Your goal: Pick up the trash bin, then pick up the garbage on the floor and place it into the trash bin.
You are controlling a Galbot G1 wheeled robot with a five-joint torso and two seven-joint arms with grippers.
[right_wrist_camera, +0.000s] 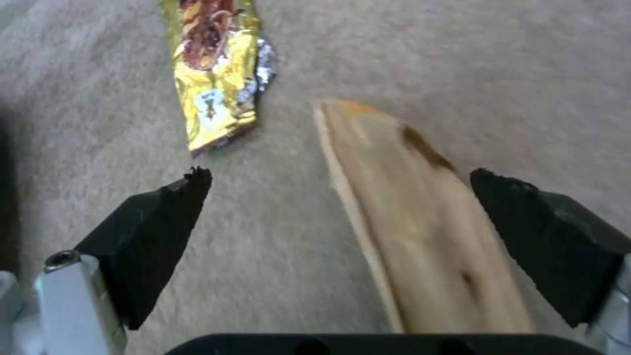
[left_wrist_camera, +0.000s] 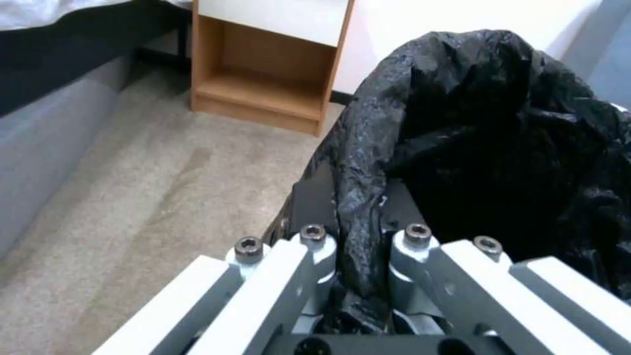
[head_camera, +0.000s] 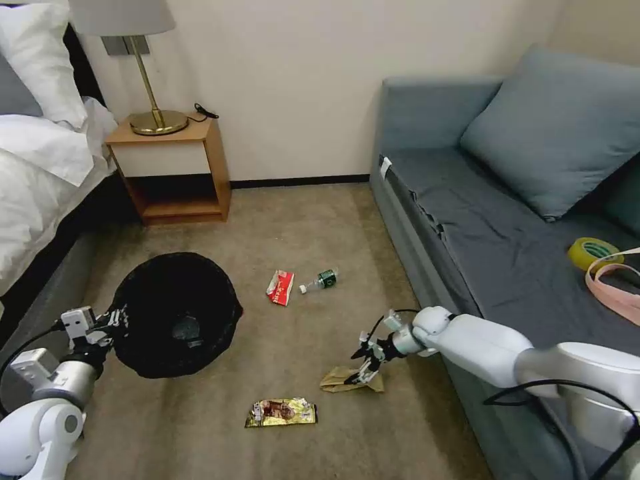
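Left pincer (head_camera: 115, 325) at lower left of the head view, clamped on the black-bag rim of the trash bin (head_camera: 175, 313); in the left wrist view, fingers (left_wrist_camera: 315, 256) pressed together on a fold of the crinkly bag (left_wrist_camera: 486, 148), bin mouth facing up

Right pincer (head_camera: 365, 371) lower centre of the head view, low over the floor, spread wide with the crumpled brown paper bag (head_camera: 343, 380) between its tips; in the right wrist view, black pads (right_wrist_camera: 157, 231) well apart, the paper bag (right_wrist_camera: 421, 231) lying between them nearer the right-hand pad; contact with the pads not clear to tell

Paper bag flat on the carpet (head_camera: 300, 220), long axis roughly left to right in the head view

Gold-brown snack wrapper (head_camera: 281, 413) just below and left of the paper bag, bottom centre of the frame, long axis left to right; also upper left in the right wrist view (right_wrist_camera: 214, 74), apart from the pads

Red-and-white packet (head_camera: 281, 287) at mid frame, long axis running from upper right to lower left

Small clear bottle (head_camera: 321, 280) with green label just right of the packet, lying on its side, white cap toward the packet

Yellow tape roll (head_camera: 592, 252) on the grey sofa (head_camera: 493, 247) at right edge; nightstand (head_camera: 173, 167) with lamp (head_camera: 143, 67) at upper left, beside the bed (head_camera: 40, 173)
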